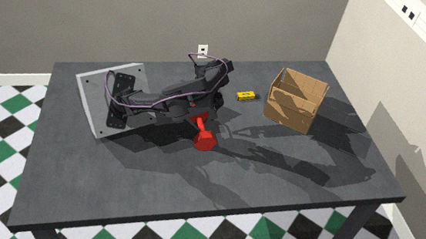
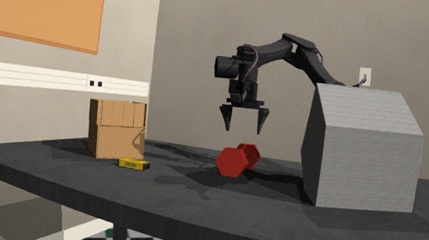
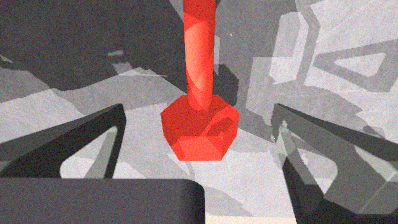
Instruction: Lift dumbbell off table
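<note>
A black robot arm [image 2: 277,52] reaches out from behind a grey block [image 2: 366,147] and hangs its gripper [image 2: 243,122] straight down over a red dumbbell [image 2: 237,160], fingers spread wide and holding nothing. The dumbbell lies flat on the dark grey table [image 1: 114,188], near the middle of the top, with clear air between it and the fingertips. Seen from above, its bar [image 1: 200,124] runs out from under the arm toward the near edge, the near hexagonal head [image 1: 204,140] in plain sight. From the wrist, the bar [image 3: 200,55] runs away down the centre line and one head [image 3: 200,127] sits between the two dark fingers, touching neither. Off to the right on the table stand an open cardboard box [image 1: 296,100] and, just beside it, a small yellow block [image 1: 246,95].
</note>
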You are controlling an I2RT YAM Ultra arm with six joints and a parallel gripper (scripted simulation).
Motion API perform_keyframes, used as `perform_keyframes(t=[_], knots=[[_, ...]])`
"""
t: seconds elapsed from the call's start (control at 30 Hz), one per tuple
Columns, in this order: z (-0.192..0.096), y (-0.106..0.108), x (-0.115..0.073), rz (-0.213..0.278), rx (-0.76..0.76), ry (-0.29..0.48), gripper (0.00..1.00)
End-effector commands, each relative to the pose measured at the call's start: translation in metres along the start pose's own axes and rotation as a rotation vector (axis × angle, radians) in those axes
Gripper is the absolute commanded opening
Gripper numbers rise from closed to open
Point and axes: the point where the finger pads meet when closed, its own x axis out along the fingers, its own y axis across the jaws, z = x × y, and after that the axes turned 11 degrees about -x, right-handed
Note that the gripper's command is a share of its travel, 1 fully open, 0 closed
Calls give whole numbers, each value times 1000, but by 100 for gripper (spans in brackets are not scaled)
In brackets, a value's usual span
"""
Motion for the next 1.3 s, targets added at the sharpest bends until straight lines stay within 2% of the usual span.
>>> perform_keyframes(t=[0.0,0.3,0.53,0.57,0.63,1.0,1.1,1.13,1.27], knots=[[-1,-7,-9,-17,-11,-17,100],[1,3,2,-2,-16,-13,100],[-2,3,8,-3,-9,-5,100],[0,-2,3,-25,-14,-6,100],[-2,3,13,-4,-8,-3,100],[4,6,44,14,-34,-2,100],[4,6,46,12,-31,-4,100],[-2,2,43,-10,-8,-7,100],[5,6,60,14,-34,-6,100]])
